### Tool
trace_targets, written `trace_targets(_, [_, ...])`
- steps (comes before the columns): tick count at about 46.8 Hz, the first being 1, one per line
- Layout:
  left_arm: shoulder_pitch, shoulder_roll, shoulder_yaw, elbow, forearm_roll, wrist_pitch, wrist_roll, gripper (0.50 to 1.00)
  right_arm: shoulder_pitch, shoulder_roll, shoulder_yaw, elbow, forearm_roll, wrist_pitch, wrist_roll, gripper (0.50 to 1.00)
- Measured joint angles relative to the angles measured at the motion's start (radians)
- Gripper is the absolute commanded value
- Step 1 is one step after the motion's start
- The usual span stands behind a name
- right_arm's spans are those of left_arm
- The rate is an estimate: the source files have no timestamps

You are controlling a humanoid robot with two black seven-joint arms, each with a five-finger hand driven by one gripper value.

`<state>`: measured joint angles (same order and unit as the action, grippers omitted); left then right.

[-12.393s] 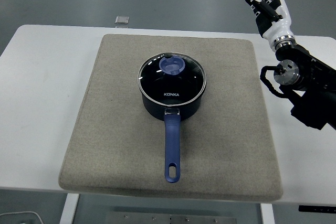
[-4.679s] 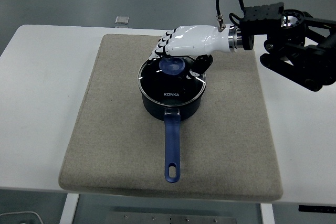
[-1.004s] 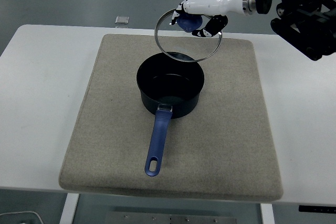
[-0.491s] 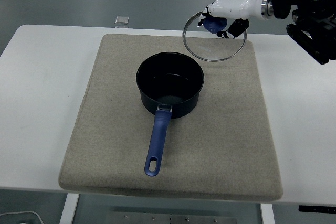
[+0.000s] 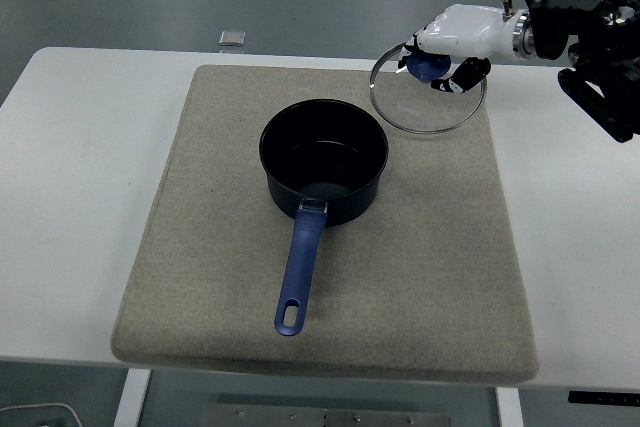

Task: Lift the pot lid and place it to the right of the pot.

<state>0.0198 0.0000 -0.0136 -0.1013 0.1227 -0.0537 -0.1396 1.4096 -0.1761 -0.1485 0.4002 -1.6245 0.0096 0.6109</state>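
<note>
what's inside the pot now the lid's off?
Nothing visible in the pot: just a dark, bare interior with a faint sheen on the bottom. The near inner wall is hidden by the rim. The lid hangs from the right hand, over the mat.

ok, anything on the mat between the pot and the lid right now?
No. In the head view, only bare grey mat separates the pot from the lid, which the right hand holds up by its knob.
</note>
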Motion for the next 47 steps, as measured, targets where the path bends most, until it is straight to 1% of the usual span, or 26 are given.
trace_targets(8, [0.0, 0.0, 0.0, 0.0, 0.0, 0.0, 0.0, 1.0, -0.009, 0.0, -0.031, -0.01, 0.0, -0.004, 0.0, 0.5])
trace_targets(17, [0.0, 0.0, 0.0, 0.0, 0.0, 0.0, 0.0, 1.0, -0.025, 0.0, -0.038, -0.013, 0.002, -0.014, 0.0, 0.5])
trace_targets(47, [0.0, 0.0, 0.0, 0.0, 0.0, 0.0, 0.0, 1.0, -0.069, 0.001, -0.039, -0.014, 0.026, -0.013, 0.0, 0.5])
